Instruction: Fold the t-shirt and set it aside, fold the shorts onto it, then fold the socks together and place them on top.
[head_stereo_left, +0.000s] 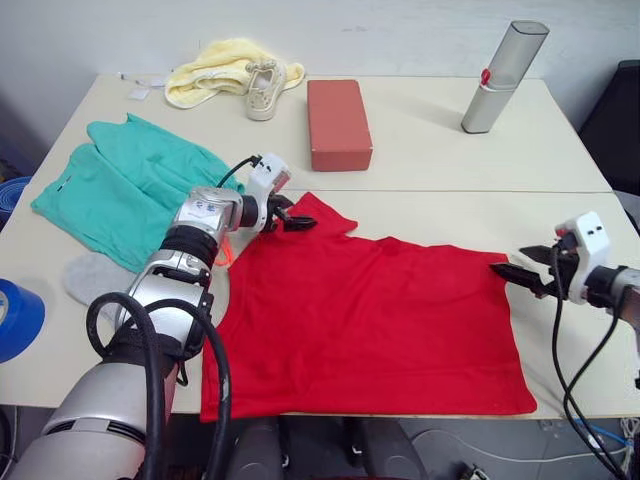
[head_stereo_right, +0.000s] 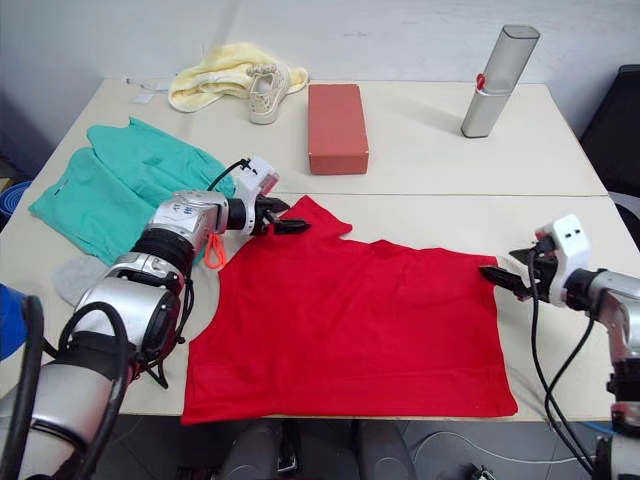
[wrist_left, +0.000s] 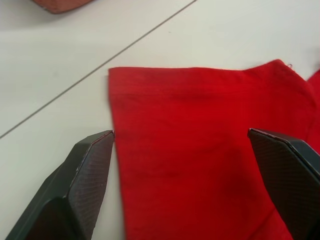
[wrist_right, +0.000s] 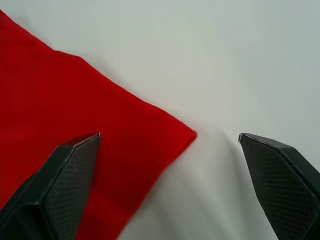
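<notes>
Here, t-shirt (head_stereo_left: 370, 320) corner between right gripper (wrist_right: 170, 137) fingers.

The t-shirt (head_stereo_left: 370, 320) is covering the near middle of the worktop (head_stereo_left: 430, 165). Bare worktop is lying open between its far edge and the red-brown block (head_stereo_left: 338, 124), and to the robot's right as far as the silver canister (head_stereo_left: 503, 77) standing at the far right. On the left, the shorts (head_stereo_left: 120, 185) and a grey sock (head_stereo_left: 92, 278) are occupying the surface. The yellow cloth (head_stereo_left: 215, 68) and a small shoe (head_stereo_left: 264, 88) are blocking the far left corner.
</notes>
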